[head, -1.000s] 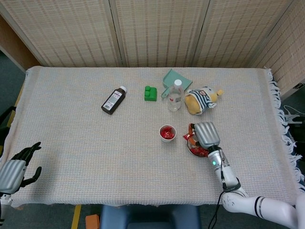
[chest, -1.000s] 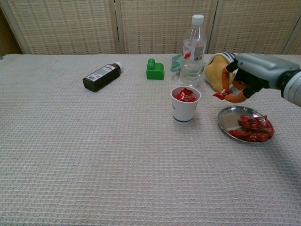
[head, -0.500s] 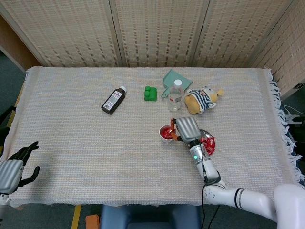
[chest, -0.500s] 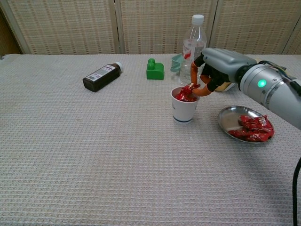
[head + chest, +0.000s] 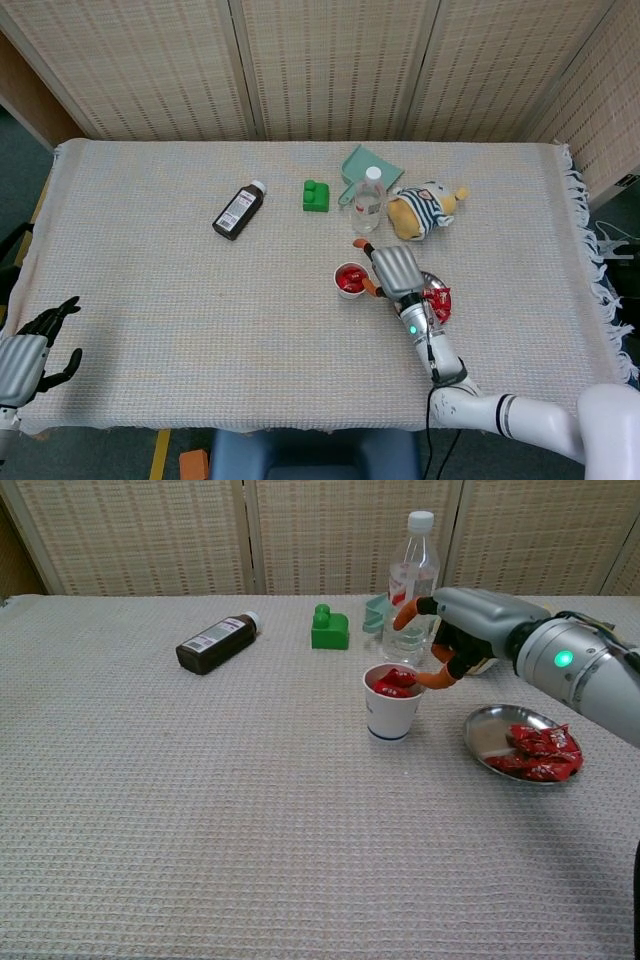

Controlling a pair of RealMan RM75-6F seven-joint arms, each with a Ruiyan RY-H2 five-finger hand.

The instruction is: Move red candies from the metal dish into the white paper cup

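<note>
The white paper cup (image 5: pixel 392 703) (image 5: pixel 351 279) stands mid-table with red candies (image 5: pixel 393 680) inside. Right of it lies the metal dish (image 5: pixel 489 739) (image 5: pixel 427 283), with several red candies (image 5: pixel 541 753) (image 5: pixel 437 303) heaped on its right side. My right hand (image 5: pixel 459 630) (image 5: pixel 393 271) hovers just above and right of the cup. Its fingers are spread apart and hold nothing. My left hand (image 5: pixel 30 356) hovers over the table's front left corner in the head view, fingers apart and empty.
Behind the cup stand a clear water bottle (image 5: pixel 411 578), a green block (image 5: pixel 328 628), a teal scoop (image 5: pixel 361 168) and a striped plush toy (image 5: pixel 425 210). A brown bottle (image 5: pixel 213 642) lies on its side at the back left.
A second ago my right hand carried a candy leftward from above the dish. It reached the cup, and now its fingers have spread and the candy lies in the cup.
</note>
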